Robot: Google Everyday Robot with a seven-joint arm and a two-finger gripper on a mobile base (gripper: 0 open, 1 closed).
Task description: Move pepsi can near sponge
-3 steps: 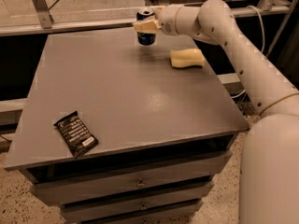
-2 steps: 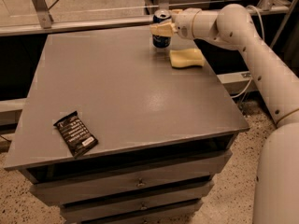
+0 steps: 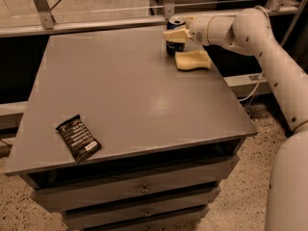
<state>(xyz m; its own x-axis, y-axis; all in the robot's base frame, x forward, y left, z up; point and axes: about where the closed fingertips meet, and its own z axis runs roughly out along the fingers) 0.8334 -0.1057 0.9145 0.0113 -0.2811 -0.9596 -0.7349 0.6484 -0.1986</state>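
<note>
Can (image 3: pixel 172 47) stands upright in your tool (image 3: pixel 174 33), which is opening around its upper half at the far edge of the bench (image 3: pixel 134 95). Whether the can's base touches the bench or hangs just above it, you cannot tell. Just beside the tool, toward the front and right, lies the sponge (image 3: pixel 193 60), close to the can. Well apart from the tool, near the front left corner, lies a black packet (image 3: pixel 78 137).
</note>
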